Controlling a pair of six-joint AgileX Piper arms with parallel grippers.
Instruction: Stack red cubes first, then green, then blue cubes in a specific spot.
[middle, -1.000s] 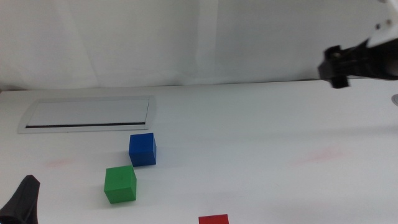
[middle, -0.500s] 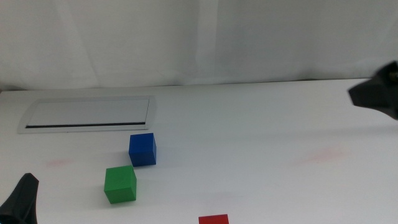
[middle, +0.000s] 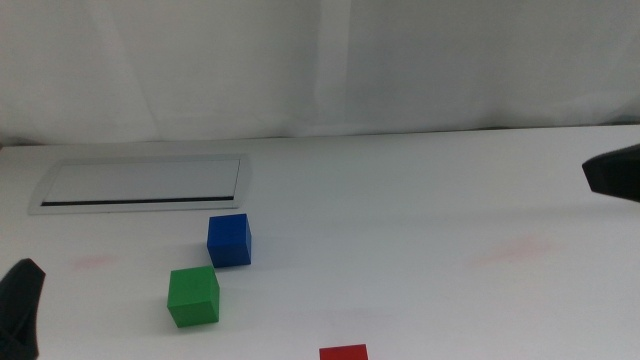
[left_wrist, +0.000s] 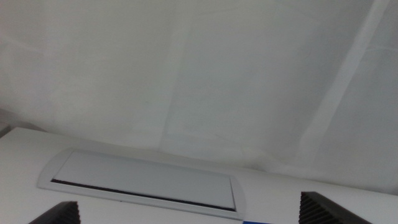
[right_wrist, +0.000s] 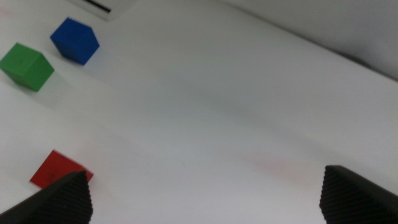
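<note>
Both grippers — left gripper (left_wrist: 186, 214), right gripper (right_wrist: 205, 193) — gape wide, holding nothing.

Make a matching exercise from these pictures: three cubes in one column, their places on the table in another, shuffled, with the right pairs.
Things:
1. blue cube
2. green cube
3. red cube

Places in the middle view:
A. cut off by the picture's bottom edge, alone
B. nearest the grey recessed panel
C. just in front and left of another cube, close to it

Pairs: 1-B, 2-C, 3-A
</note>
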